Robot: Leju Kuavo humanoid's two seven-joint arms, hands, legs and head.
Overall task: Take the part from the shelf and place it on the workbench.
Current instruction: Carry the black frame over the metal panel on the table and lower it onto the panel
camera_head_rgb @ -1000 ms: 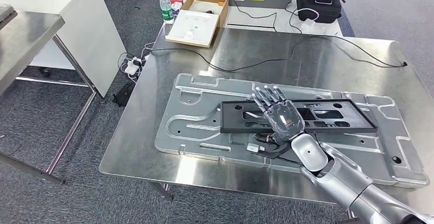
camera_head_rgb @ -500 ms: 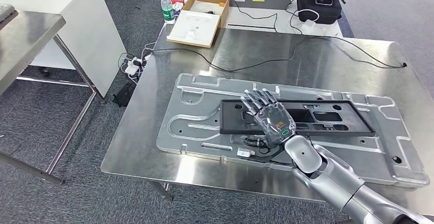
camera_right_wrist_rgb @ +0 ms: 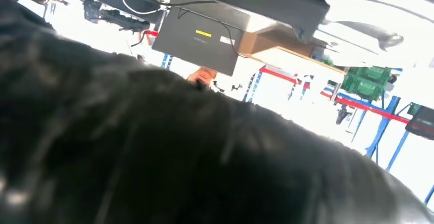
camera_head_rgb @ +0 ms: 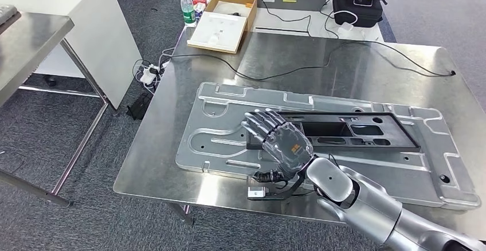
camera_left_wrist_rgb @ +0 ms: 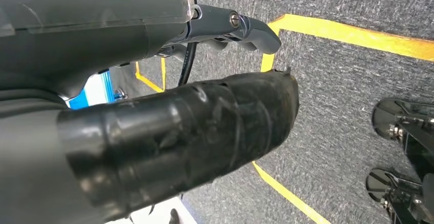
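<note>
Watch the metal plate [camera_head_rgb: 229, 130] first: it lies flat on the workbench [camera_head_rgb: 172, 108] under the right hand [camera_head_rgb: 281, 142] and spreads out to both sides of it. A drag of the palm across it could shift everything stacked on top.

The black frame [camera_head_rgb: 367, 130], which I take to be the part, lies flat on that plate. Its long axis runs side to side across the bench. One end sits under the hand's fingers; the other points off to the hand's right, well clear of it. You can judge it as already placed.

Right hand: fingers spread, palm down, gripping nothing that I can see. Whether the fingertips touch the frame's near end, I cannot tell.

Risks from here, as I judge them:
- Pulling the hand away low could snag a finger in one of the frame's cutouts and slew the frame off line.
- The small cable [camera_head_rgb: 269, 177] and white tag [camera_head_rgb: 255, 192] hanging at the wrist, on the near side of the hand, could catch the plate's edge.

Left hand [camera_left_wrist_rgb: 169, 132]: seen in its own wrist view over grey floor, holding nothing; I cannot tell how far its fingers are curled.
</note>
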